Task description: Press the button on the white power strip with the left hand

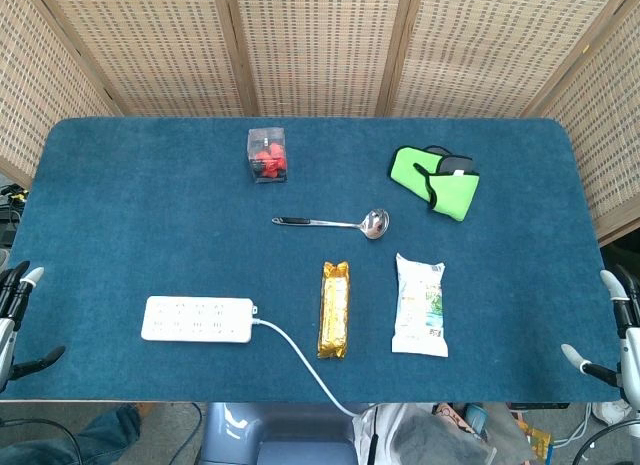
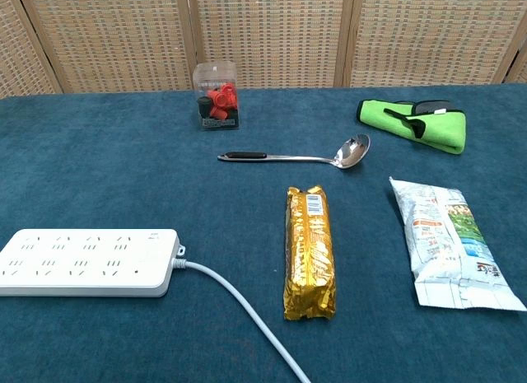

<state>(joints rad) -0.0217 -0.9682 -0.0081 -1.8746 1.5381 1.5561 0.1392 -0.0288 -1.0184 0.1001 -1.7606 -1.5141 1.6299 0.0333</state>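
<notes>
A: What carried it all?

B: A blue worktop (image 1: 120, 195). On its near left lay the strip (image 1: 197, 319), flat, its cable (image 1: 300, 360) running off the right end toward the near edge.

A: How would the strip handle?

B: I judged it a stiff plastic slab, light, and likely to slide on the cloth if shoved sideways. No gripping was called for; a straight downward push would have kept it put. A small mark sat at the far right corner (image 2: 152, 234) in the chest view, possibly the button, but too small to be sure.

A: And the hands?

B: The left hand (image 1: 18, 315) sat at the worktop's left edge, well clear of the strip's end, fingers apart and holding nothing. The right hand (image 1: 612, 330) was at the right edge, well apart from it, fingers likewise spread and empty.

A: Anything smaller nearby?

B: A gold bar (image 1: 334, 309) lay right of the cable, a white pouch (image 1: 420, 305) beyond it, a ladle (image 1: 335, 223) further back.
</notes>
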